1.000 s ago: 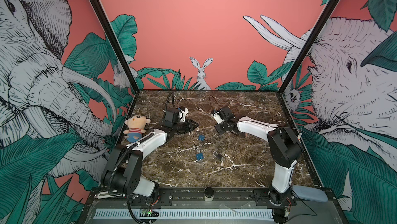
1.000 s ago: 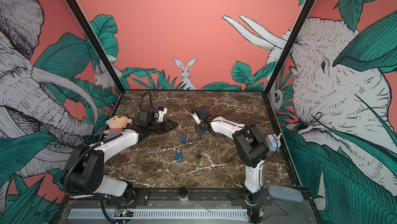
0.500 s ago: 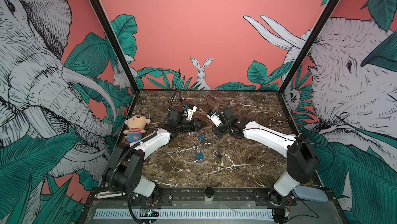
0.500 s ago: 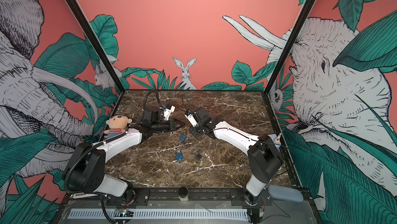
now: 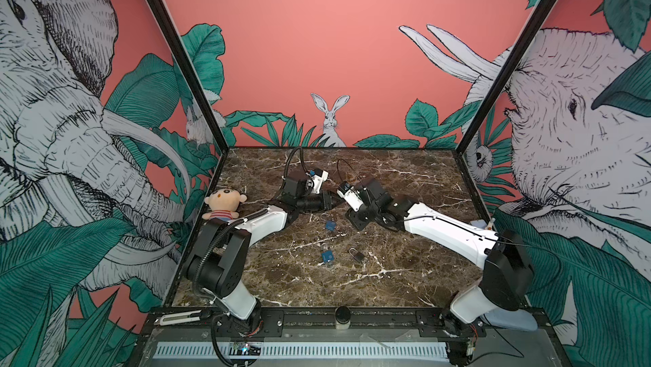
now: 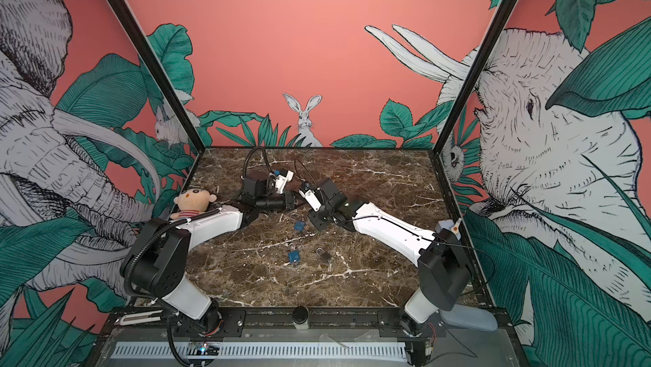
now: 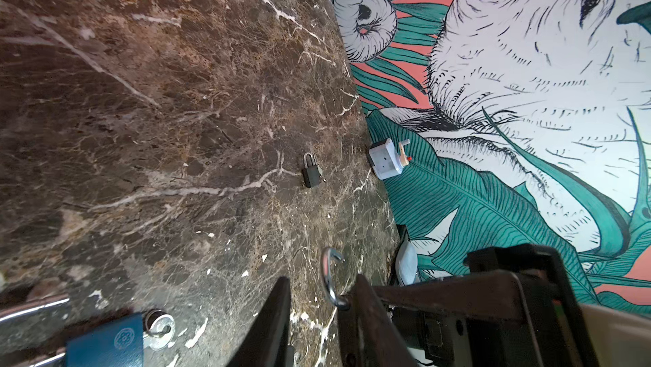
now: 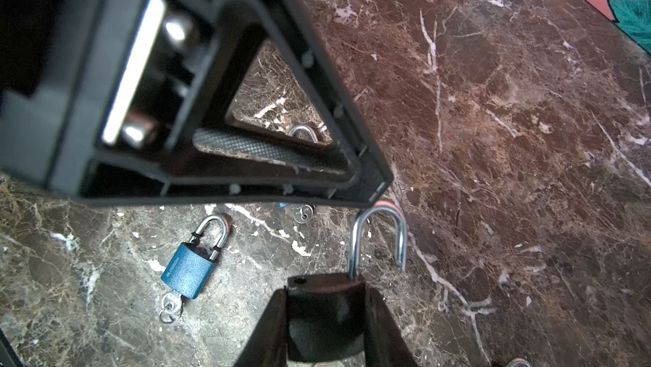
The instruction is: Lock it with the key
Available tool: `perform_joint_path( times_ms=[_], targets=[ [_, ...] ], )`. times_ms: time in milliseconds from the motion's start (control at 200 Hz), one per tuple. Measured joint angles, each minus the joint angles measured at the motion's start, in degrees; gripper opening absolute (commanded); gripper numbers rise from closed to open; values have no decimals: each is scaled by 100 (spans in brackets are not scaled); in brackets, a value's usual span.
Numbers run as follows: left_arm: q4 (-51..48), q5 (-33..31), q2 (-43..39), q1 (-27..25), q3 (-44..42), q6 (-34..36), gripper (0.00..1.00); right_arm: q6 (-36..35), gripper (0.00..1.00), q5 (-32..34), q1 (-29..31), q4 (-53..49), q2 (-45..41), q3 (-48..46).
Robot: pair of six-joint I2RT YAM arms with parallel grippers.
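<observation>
My right gripper (image 8: 326, 291) is shut on a dark padlock (image 8: 324, 312), whose steel shackle (image 8: 377, 235) stands open. The padlock's bottom end is hidden between the fingers. In the right wrist view my left gripper fills the upper left of the frame, and one of its fingers (image 8: 246, 185) lies just beyond the shackle's bend. My left gripper (image 7: 320, 286) is open with marble showing between the fingers, and the shackle (image 7: 329, 277) rests against one fingertip. In both top views the left gripper (image 5: 333, 202) and the right gripper (image 5: 347, 212) meet mid-table. A blue padlock (image 8: 188, 270) lies closed with a key (image 8: 171, 307) in it.
On the marble lie two blue padlocks (image 5: 330, 225) (image 5: 327, 256) and a small black padlock (image 5: 355, 255). A plush doll (image 5: 223, 203) sits at the left wall. A grey box (image 7: 385, 162) hangs at the table's right edge.
Both grippers have come together over the middle: the left swung right, the right reached left with the dark padlock. The left gripper's fingers have parted slightly.
</observation>
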Motion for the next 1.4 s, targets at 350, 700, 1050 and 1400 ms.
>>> perform_joint_path(
  times_ms=[350,700,1050,1400],
  targets=[
    [160,127,162,-107,164,-87,32,-4,4,22,2,-15,0,0],
    [157,138,348,-168,175,-114,29,-22,4,42,7,-17,0,0],
    [197,197,485,-223,275,-175,20,-76,3,44,7,-17,0,2],
    [328,326,544,-223,297,-286,6,-85,2,74,26,-90,0,2]
  ],
)
